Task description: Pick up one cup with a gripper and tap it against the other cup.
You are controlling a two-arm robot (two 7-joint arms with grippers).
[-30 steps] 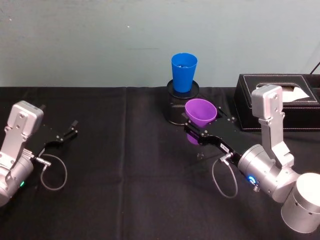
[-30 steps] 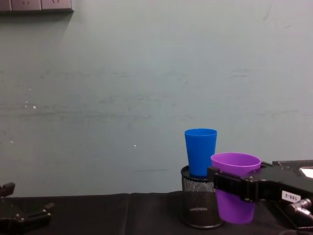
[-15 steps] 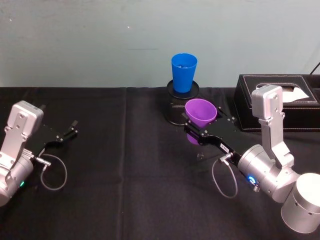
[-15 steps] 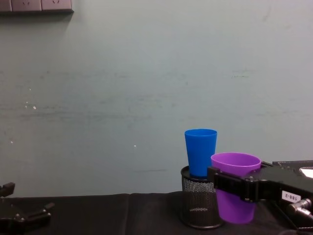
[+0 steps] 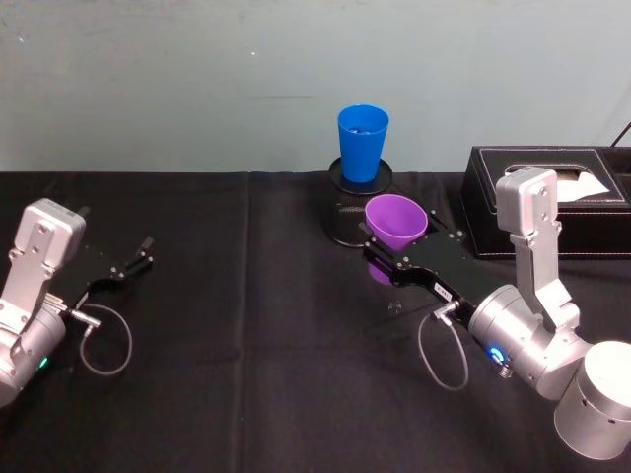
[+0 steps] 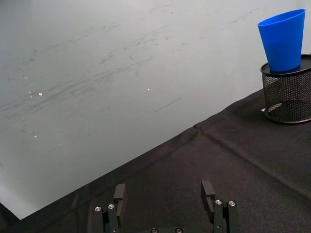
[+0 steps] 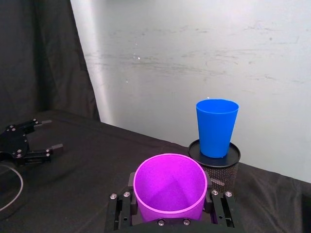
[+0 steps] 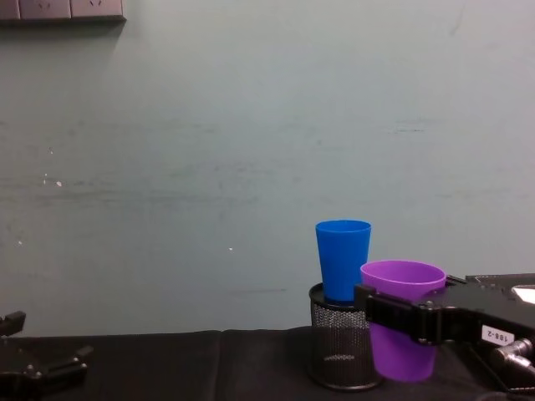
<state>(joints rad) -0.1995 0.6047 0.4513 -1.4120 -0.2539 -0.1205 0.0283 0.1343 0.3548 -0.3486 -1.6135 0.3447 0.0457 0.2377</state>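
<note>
The purple cup (image 5: 396, 222) sits clamped in my right gripper (image 5: 396, 248), the two flat black fingers pressed against opposite sides of its wall just below the rim. It stands upright: long axis vertical, wide mouth up, narrow base down toward the black tablecloth (image 5: 246, 325). From the chest view the cup (image 8: 403, 357) looks plumb, with the gripper's band crossing its upper part. The base clears the cloth. The right wrist view looks straight down into the open mouth (image 7: 170, 187), a finger on each side.

The blue cup (image 5: 362, 143) stands upright too, mouth up, its base set in the top of the black mesh pen holder (image 5: 345, 219) at the far edge of the table near the wall. The purple cup is just beside that holder, on its right and nearer to me, and its rim is lower than the blue cup's rim (image 8: 343, 259). I cannot tell whether purple cup and holder touch.

A black tissue box (image 5: 552, 197) lies to the right of the cups.

My left gripper (image 5: 138, 258) rests low at the table's left side, well apart from both cups, fingers spread and holding nothing (image 6: 164, 194).
</note>
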